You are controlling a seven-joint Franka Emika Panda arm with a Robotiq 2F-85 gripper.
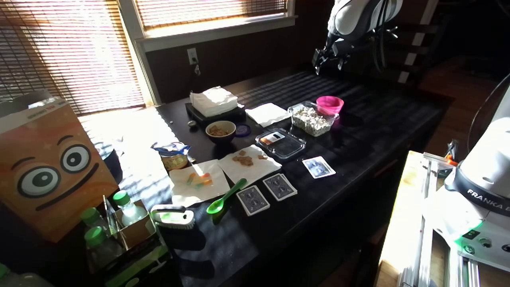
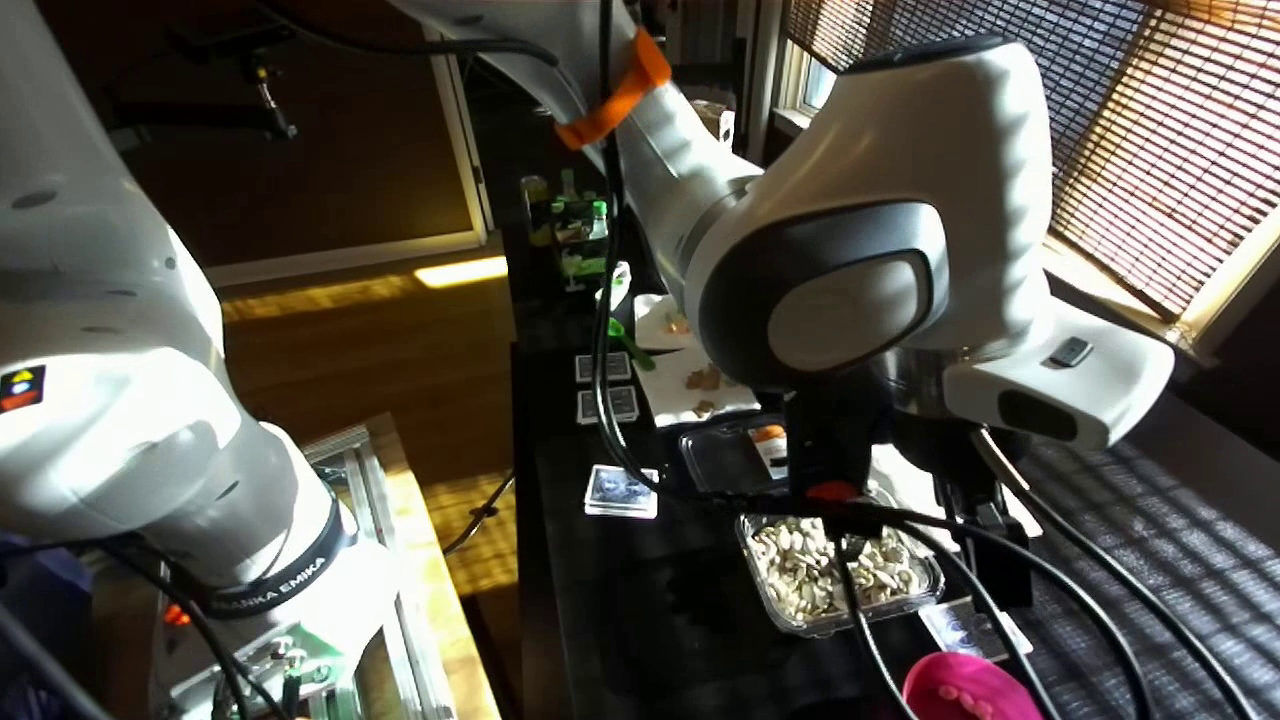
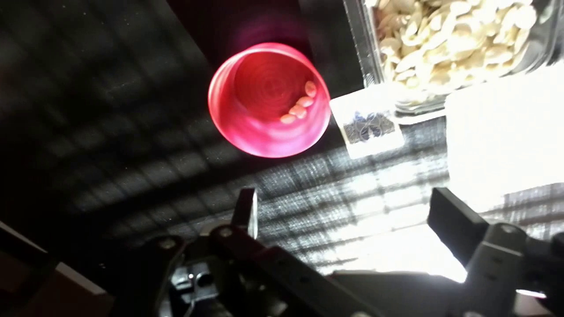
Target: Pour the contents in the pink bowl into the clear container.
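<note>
The gripper [image 3: 346,209] is held with jaws spread above the dark table [image 1: 382,105]; the pink bowl [image 3: 264,88] is seated on it just beside the clear container [image 3: 364,44], flanked opposite by tabletop reaching the edge; "FRANKA" is read on the robot's dark band [image 1: 486,200].

Arm base [image 1: 466,217]: white, dark band lettered FRANKA, at 4 o'clock in an exterior view; a green light [image 1: 460,239] glows low on it.
Arm [image 2: 690,150]: white, slanting from 11 o'clock toward 2 in an exterior view, an orange strap [image 2: 640,80] wrapped round it.
Wrist [image 2: 950,250]: bulky, white with dark trim, near 2 o'clock there, angled downward.
Gripper [image 1: 328,68]: black, between 1 and 2 o'clock in an exterior view, pointing down toward 6.
Fingers [image 3: 458,220]: well apart, at 4 and 7 o'clock in the wrist view.
</note>
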